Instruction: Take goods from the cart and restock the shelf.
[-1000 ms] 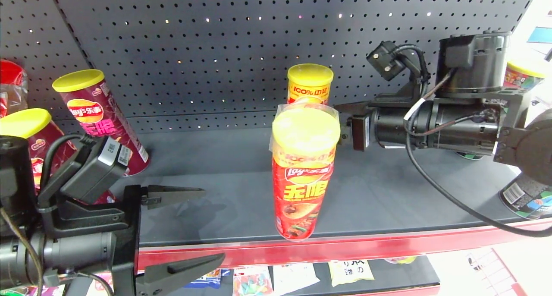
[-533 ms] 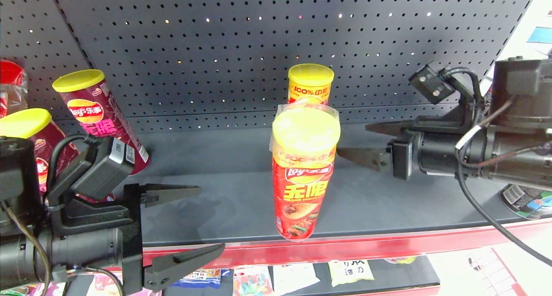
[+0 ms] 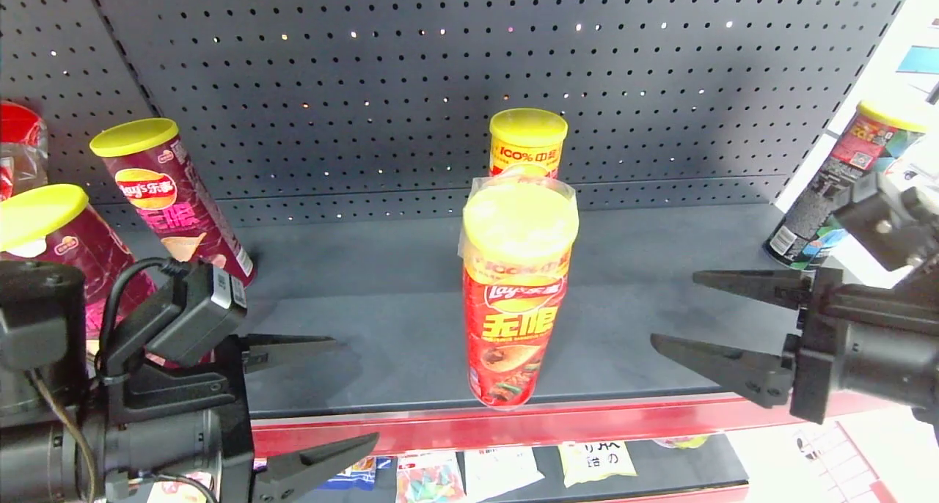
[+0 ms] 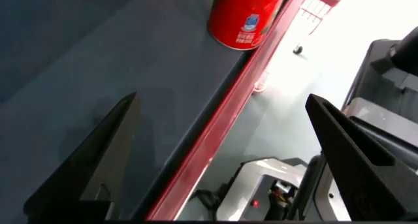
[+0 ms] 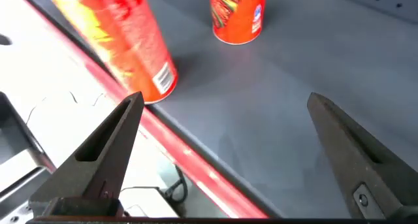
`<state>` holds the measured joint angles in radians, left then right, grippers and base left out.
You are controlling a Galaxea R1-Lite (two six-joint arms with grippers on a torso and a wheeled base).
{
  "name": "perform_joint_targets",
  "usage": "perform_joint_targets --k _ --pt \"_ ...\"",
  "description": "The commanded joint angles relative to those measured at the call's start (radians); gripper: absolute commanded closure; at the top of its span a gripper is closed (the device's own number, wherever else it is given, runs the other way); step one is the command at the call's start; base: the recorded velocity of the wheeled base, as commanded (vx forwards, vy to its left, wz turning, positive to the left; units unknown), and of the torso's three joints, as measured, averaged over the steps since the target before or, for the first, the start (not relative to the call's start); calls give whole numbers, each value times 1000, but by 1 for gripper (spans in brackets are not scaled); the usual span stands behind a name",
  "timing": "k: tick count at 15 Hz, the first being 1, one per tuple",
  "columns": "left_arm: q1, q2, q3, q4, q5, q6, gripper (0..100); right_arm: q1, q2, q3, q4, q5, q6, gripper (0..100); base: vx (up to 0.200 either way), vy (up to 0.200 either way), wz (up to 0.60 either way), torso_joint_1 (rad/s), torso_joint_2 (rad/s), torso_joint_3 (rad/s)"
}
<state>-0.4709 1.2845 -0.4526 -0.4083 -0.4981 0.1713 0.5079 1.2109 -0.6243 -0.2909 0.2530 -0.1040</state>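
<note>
red chip can [image 3: 517, 298] upright at the front edge of the shelf [image 3: 381, 320]
a second can [image 3: 527, 144] stands behind it near the pegboard; the left gripper [image 3: 357, 388] and right gripper [image 3: 675, 306] flank the front can, clear of it, jaws spread wide.

Matt grey metal shelf [image 3: 381, 298], glossy red front edge [image 3: 623, 419], glossy chip can [image 3: 516, 327], smooth plastic lid [image 3: 520, 221]

Red chip can [image 3: 515, 320] with yellow lid, grey perforated back panel [image 3: 367, 85], red shelf edge [image 3: 623, 418]
</note>
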Motion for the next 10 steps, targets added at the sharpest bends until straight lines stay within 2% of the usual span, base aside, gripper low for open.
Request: perform_joint_targets --k 1,2,3,4,6,10 --pt "-8 33 2 0 10 11 0 3 -106 46 -1 3 -2 0 0 0 0 0 0 0" --pt "-11 53 -2 -1 23 24 0 12 -146 69 -1 3 -2 0 0 0 0 0 0 0" --pt "-32 96 -8 -3 36 50 0 26 -208 101 1 2 -2 0 0 0 0 0 0 0" --pt "-51 119 -11 -4 46 59 0 27 -241 123 1 3 -2 0 0 0 0 0 0 0" --pt "-84 157 -21 -4 70 60 0 31 -295 143 1 3 -2 0 0 0 0 0 0 0" --pt "-89 193 -64 -4 89 62 0 83 -381 152 27 -1 -2 0 0 0 0 0 0 0"
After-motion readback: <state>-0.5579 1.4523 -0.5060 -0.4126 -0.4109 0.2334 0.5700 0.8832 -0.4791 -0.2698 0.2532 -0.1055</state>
